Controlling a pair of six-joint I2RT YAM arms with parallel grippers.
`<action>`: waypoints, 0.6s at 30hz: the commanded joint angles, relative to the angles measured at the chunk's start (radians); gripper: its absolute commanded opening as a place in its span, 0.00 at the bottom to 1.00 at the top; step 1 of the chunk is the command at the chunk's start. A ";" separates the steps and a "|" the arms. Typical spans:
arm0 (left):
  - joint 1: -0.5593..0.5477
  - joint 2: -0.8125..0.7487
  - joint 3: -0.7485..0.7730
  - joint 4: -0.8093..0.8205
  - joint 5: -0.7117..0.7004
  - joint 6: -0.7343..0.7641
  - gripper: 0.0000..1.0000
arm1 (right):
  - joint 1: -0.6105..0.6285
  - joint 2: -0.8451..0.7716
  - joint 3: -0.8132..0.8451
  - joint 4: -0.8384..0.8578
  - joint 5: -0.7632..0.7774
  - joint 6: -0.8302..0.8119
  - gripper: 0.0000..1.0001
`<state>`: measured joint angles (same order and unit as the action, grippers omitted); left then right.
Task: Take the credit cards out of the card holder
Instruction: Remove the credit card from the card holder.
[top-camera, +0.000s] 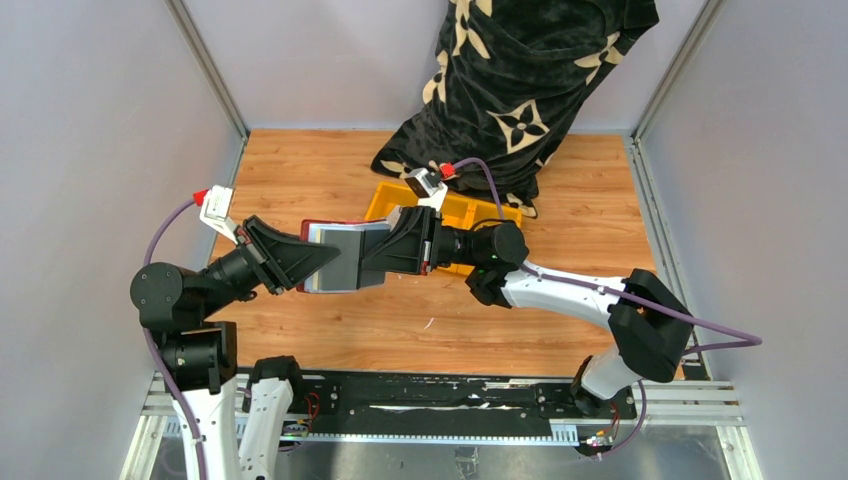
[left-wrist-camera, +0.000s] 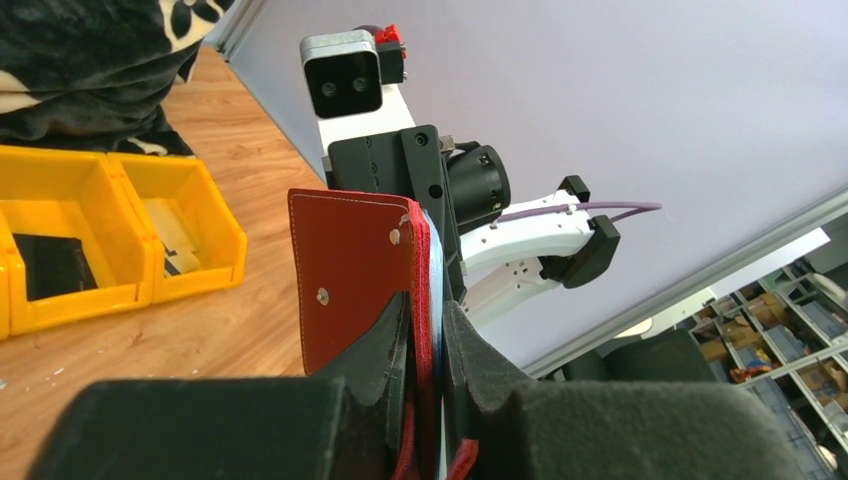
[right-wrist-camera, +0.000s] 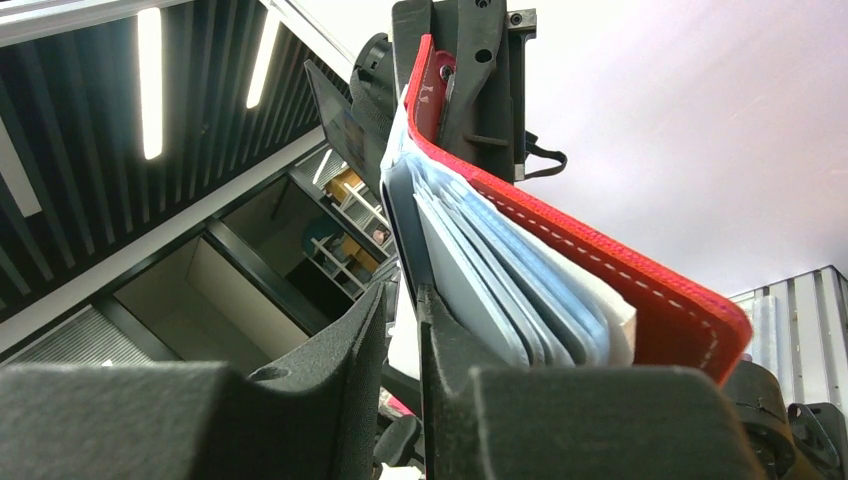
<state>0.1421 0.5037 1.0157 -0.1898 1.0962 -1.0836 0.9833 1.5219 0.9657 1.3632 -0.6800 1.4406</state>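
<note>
The card holder (top-camera: 335, 240), a dark red folding wallet, hangs in the air above the table between both arms. In the left wrist view its red cover (left-wrist-camera: 350, 270) stands upright, and my left gripper (left-wrist-camera: 426, 297) is shut on its edge. In the right wrist view the wallet (right-wrist-camera: 600, 275) gapes open, with several pale grey-blue credit cards (right-wrist-camera: 500, 290) fanned inside it. My right gripper (right-wrist-camera: 402, 286) stands slightly open. A thin dark card (right-wrist-camera: 400, 225) runs down into the gap and lies against the right finger. In the top view the right gripper (top-camera: 362, 262) meets the wallet from the right.
A yellow compartment bin (top-camera: 470, 212) stands on the wooden table behind the grippers. In the left wrist view the bin (left-wrist-camera: 130, 190) holds a dark flat object (left-wrist-camera: 50, 265). A black cloth with a cream pattern (top-camera: 520, 90) is heaped at the back. Grey walls close both sides.
</note>
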 joint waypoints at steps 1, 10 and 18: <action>-0.001 0.004 0.035 0.010 0.005 -0.004 0.11 | -0.007 -0.014 0.023 0.048 -0.014 -0.001 0.22; -0.001 0.008 0.036 0.010 0.002 -0.004 0.10 | -0.003 -0.011 0.037 0.046 -0.018 -0.012 0.04; -0.001 0.009 0.044 0.002 0.003 -0.002 0.18 | -0.032 -0.081 -0.011 -0.070 -0.003 -0.087 0.00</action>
<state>0.1421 0.5068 1.0267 -0.1898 1.0950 -1.0817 0.9802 1.5036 0.9699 1.3243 -0.6811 1.4113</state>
